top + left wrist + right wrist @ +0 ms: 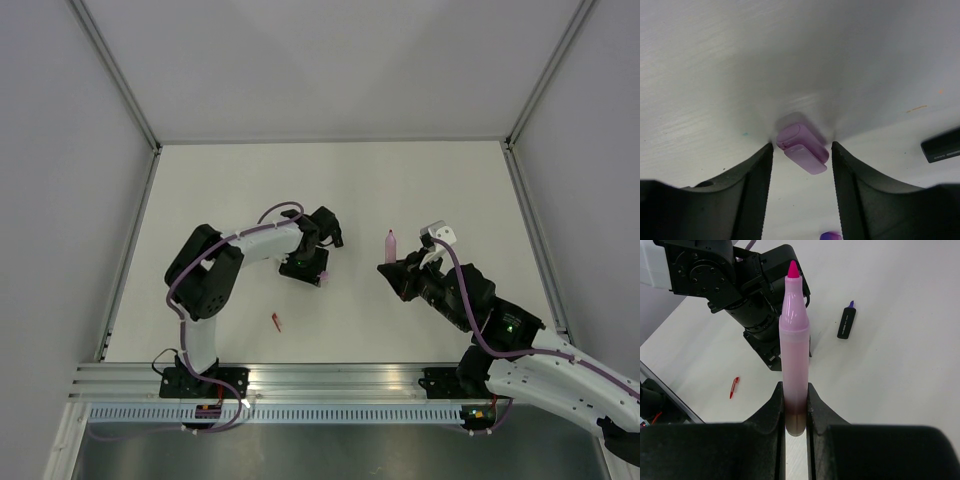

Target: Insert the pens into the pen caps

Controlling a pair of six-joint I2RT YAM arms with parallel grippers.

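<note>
Right end effector (pixel 796 400) clamped on pink marker (pixel 794 340), tip up, right of tabletop (pixel 450 180) middle; left end effector (pixel 801 144) parted, jaws flanking purple cap (pixel 802 150) lying on tabletop

A lab test cell — white table (pixel 400 180), grey panel walls (pixel 60 200), aluminium rail (pixel 330 378).
</note>
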